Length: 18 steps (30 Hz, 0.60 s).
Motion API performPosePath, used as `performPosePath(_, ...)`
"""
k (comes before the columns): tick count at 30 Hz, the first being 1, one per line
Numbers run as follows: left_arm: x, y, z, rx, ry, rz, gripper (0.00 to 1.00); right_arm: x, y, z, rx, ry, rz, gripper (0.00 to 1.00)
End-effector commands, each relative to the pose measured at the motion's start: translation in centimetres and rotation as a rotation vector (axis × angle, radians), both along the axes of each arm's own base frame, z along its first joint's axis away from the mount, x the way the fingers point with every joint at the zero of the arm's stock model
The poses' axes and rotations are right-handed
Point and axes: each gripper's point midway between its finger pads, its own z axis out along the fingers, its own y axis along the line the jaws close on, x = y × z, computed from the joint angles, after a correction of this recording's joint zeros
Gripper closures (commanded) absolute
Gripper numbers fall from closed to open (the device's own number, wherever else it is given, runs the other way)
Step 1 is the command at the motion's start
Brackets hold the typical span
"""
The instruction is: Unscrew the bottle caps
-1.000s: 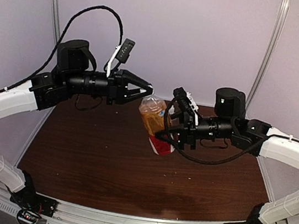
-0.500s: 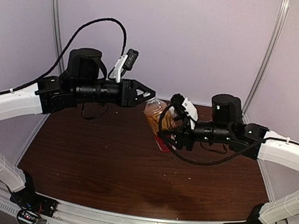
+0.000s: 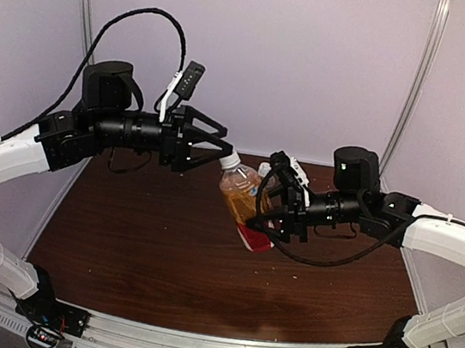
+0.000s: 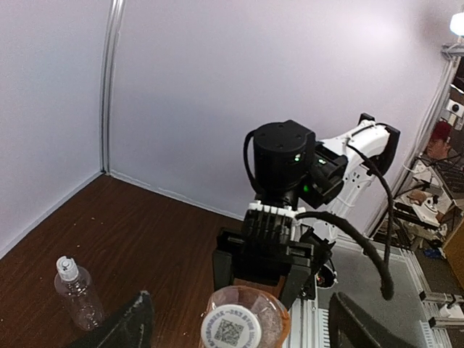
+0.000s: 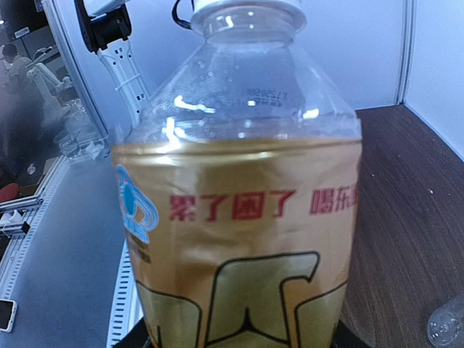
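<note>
1. Two fingers (image 4: 135, 325) of the left gripper (image 3: 226, 157) stood wide apart, one on each side of the cap (image 4: 232, 330). Neither touched it in the left wrist view, whose lower edge cut both off.
2. That cap, whitish with a printed square code on top, sat on the neck of the amber bottle (image 3: 240, 194).
3. We saw the right gripper (image 3: 262, 220) clamped around the lower body of the amber bottle, holding it tilted with its neck towards the left gripper.
4. We could not tell whether the bottle's base touched the table (image 3: 161, 251).
5. In the right wrist view the amber bottle filled the frame and hid nearly all of that gripper's own fingers. The bottle's bottom was cut off there.
6. From overhead, the red label (image 3: 251, 239) showed only in part, the right gripper covering the rest.
7. We found the clear bottle (image 4: 76, 288) upright on the table, well apart from the amber one, with the second cap (image 4: 67, 267) on its neck.
8. Only a sliver of the clear bottle showed at the lower right corner of the right wrist view, and from overhead we could not make it out with certainty.
9. We counted two grippers, two bottles and two caps, each cap on its bottle.
</note>
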Motion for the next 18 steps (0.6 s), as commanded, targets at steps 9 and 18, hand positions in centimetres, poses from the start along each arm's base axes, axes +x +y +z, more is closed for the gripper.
performPosePath(9,-4.4,-0.2,2.4,-0.080,-0.160,-0.296,0.30,-3.6,1.1,3.8,0.129,0.108,0.249,0.57)
performPosePath(18,-4.2,-0.9,2.2,-0.102,-0.133,-0.330,0.50,-3.7,1.0,3.9,0.131,0.110,0.250,0.58)
